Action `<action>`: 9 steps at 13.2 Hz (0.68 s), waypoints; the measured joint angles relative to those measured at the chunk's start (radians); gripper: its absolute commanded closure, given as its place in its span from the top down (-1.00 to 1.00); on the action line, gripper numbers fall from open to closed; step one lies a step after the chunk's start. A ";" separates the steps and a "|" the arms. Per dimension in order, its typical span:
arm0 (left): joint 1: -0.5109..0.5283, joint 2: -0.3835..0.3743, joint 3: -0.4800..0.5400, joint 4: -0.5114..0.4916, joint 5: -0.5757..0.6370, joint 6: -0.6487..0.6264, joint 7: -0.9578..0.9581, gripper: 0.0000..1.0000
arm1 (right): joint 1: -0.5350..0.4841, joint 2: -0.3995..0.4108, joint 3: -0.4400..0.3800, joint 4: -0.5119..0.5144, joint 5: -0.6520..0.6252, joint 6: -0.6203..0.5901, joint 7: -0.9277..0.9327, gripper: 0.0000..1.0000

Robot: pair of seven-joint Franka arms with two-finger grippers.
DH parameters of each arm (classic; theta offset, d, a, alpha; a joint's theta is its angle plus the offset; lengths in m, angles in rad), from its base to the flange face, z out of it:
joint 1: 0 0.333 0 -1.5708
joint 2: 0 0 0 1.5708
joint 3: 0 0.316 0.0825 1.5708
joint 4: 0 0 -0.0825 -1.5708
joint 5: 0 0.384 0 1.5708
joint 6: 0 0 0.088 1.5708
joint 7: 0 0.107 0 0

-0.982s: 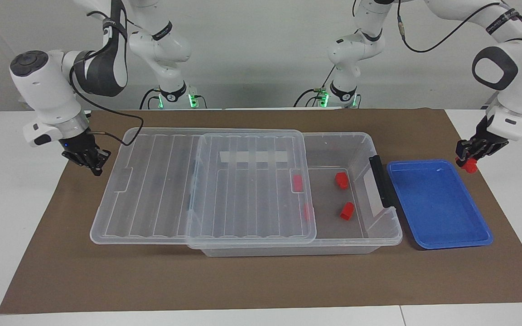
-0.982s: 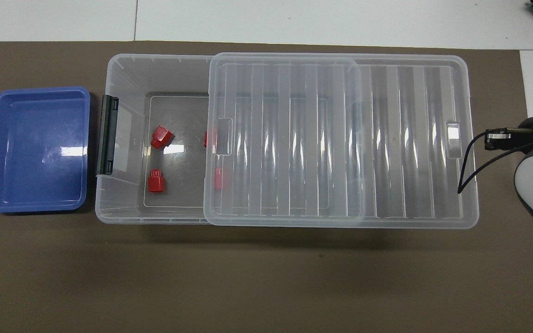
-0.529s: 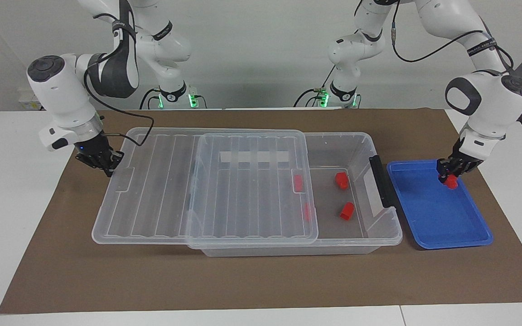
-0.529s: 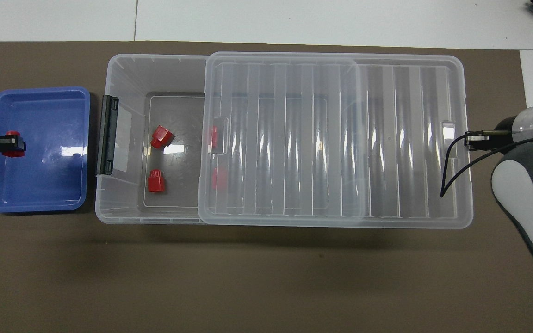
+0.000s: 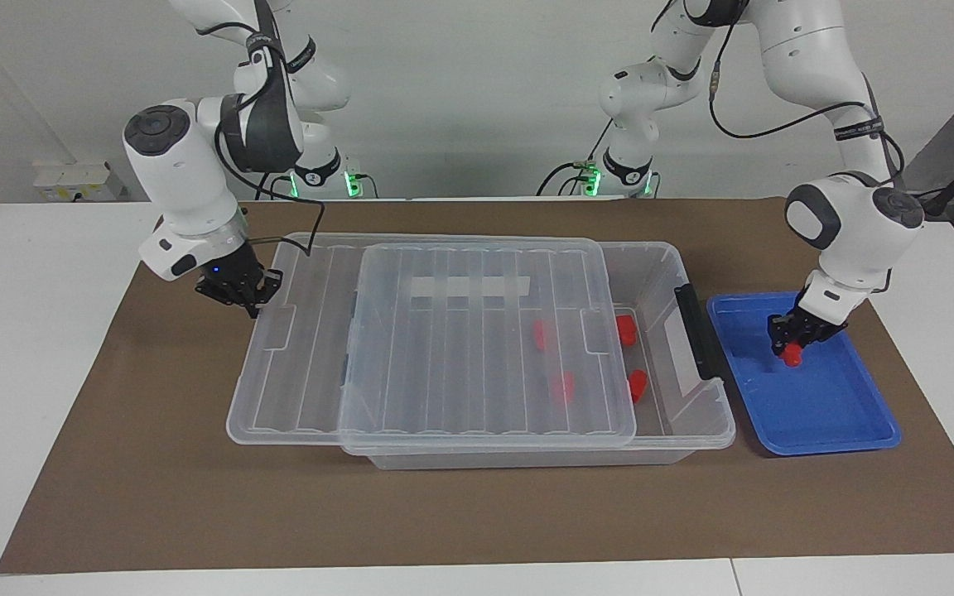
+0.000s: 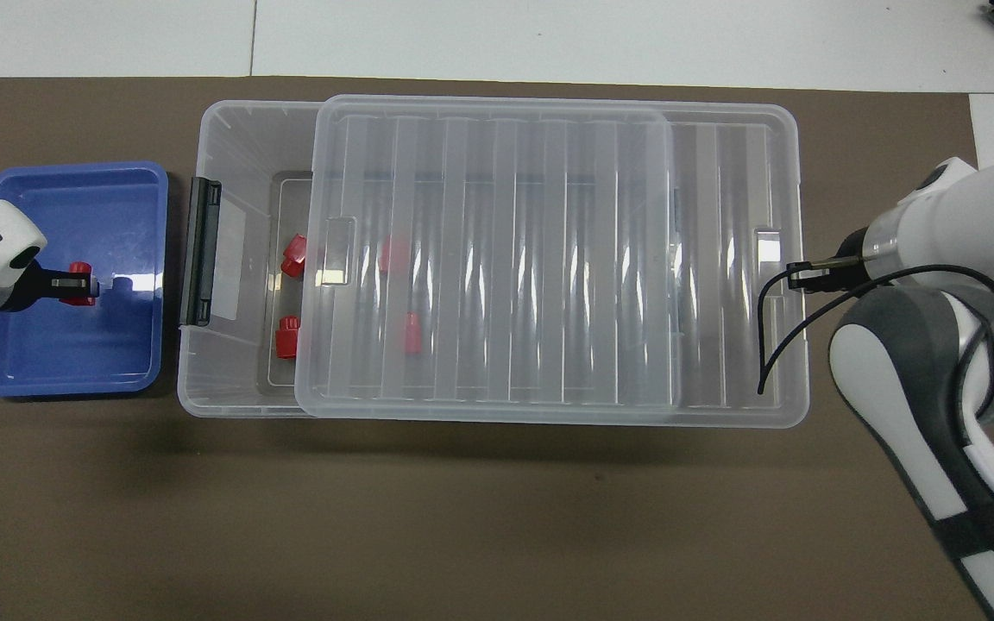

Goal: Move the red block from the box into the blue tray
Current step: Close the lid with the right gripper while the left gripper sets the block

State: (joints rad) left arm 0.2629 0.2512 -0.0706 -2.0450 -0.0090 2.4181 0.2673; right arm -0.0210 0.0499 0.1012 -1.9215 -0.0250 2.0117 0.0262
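Since the earlier frames the ribbed clear lid (image 5: 477, 339) has slid toward the left arm's end, covering more of the box (image 5: 676, 397), and the left tool (image 5: 792, 343) has come in over the blue tray (image 5: 858, 430); in the facing view that tool pinches a small, chunky red block (image 5: 792, 356) low above the tray's glossy, shallow floor; whether the block touches it I cannot tell. The right tool (image 5: 252, 302), fingertips pressed together, sits at the lid's edge at the right arm's end; four more red blocks lie in the translucent bin, two seen through the lid; a black strip (image 5: 696, 327) marks the bin's end beside the tray; brown matting (image 5: 477, 513) covers the worktop.

From overhead, the left tool (image 6: 74, 285) grips the block (image 6: 78, 272) over the round-cornered tray (image 6: 74, 384); the right tool (image 6: 799, 276) meets the lid's (image 6: 497, 259) rim.
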 measured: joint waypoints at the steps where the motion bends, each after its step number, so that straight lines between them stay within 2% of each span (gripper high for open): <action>1: -0.001 0.000 -0.001 -0.012 0.000 0.011 0.000 -0.75 | 0.021 -0.001 0.001 0.000 0.000 -0.004 0.000 -1.00; 9: -0.006 -0.002 -0.001 -0.051 0.000 0.066 0.000 -0.72 | 0.129 -0.004 0.003 0.000 0.000 -0.012 -0.022 -1.00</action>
State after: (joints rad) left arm 0.2573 0.2487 -0.0712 -2.0957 -0.0090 2.4846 0.2673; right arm 0.1083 0.0464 0.1047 -1.9215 -0.0249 1.9994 0.0044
